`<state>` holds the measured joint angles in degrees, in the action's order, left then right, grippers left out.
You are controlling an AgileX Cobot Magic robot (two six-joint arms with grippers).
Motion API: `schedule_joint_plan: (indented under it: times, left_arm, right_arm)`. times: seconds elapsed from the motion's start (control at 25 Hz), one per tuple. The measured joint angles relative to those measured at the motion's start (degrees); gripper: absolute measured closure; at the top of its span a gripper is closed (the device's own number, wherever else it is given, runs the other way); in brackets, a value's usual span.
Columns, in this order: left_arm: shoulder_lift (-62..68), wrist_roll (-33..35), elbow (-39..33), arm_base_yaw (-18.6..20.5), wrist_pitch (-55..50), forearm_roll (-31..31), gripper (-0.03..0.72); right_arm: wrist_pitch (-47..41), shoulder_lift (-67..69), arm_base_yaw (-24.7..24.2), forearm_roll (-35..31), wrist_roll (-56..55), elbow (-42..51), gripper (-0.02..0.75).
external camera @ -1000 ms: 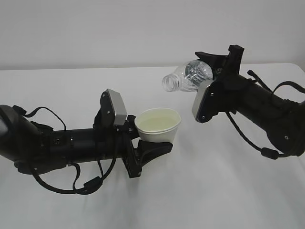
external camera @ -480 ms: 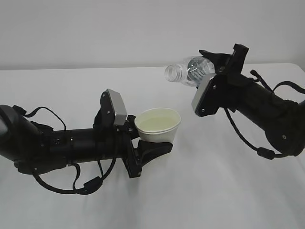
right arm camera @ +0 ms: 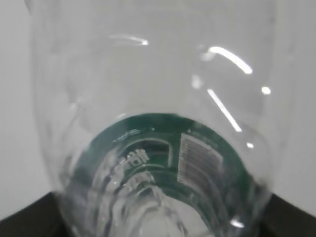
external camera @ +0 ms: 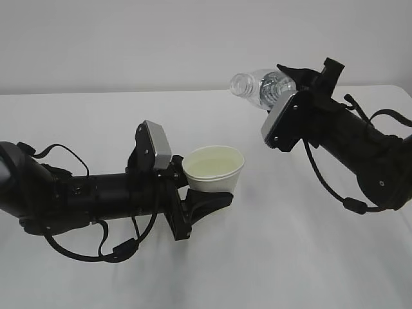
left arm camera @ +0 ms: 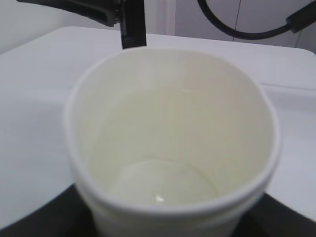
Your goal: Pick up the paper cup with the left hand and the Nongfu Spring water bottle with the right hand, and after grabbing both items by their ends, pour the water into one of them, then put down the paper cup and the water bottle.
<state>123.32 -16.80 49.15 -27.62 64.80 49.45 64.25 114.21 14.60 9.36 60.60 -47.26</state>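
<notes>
**Two arms up, cup and bottle both held off the table**

Three views, and we note what each gives. From the exterior view we see the left hand (external camera: 193, 193) reaching in low from the left, its black fingers closed around the lower part of the paper cup (external camera: 214, 170), which stands upright above the white table (external camera: 270, 257). The right hand (external camera: 302, 80) comes in from the right and higher; it grips the Nongfu Spring water bottle (external camera: 262, 87) by its base end. The bottle lies tilted, its open neck pointing left and slightly up, well apart from the cup and above it to the right. No stream between them.

The left wrist view gives us what the exterior cannot: we look straight into the paper cup (left arm camera: 173, 143), cream walls down to the round bottom. A small glint sits low inside; whether that is the water we cannot tell, the picture being soft. The fingers show only as dark edges at the lower corners.

The right wrist view looks up along the bottle (right arm camera: 153, 128) from its base: clear ribbed wall, green label band (right arm camera: 163, 148) with a barcode, and black finger tips at the bottom corners on either side. We cannot make out any liquid in it here
</notes>
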Motion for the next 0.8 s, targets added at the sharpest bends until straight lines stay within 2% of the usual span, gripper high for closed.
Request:
schedule_joint_plan:
  times: [0.8]
  left_arm:
    - [0.0,0.0,0.0,0.0,0.0,0.0,0.267]
  right_arm:
    - [0.09,0.0,0.0,-8.76,-11.77,0.0,0.267]
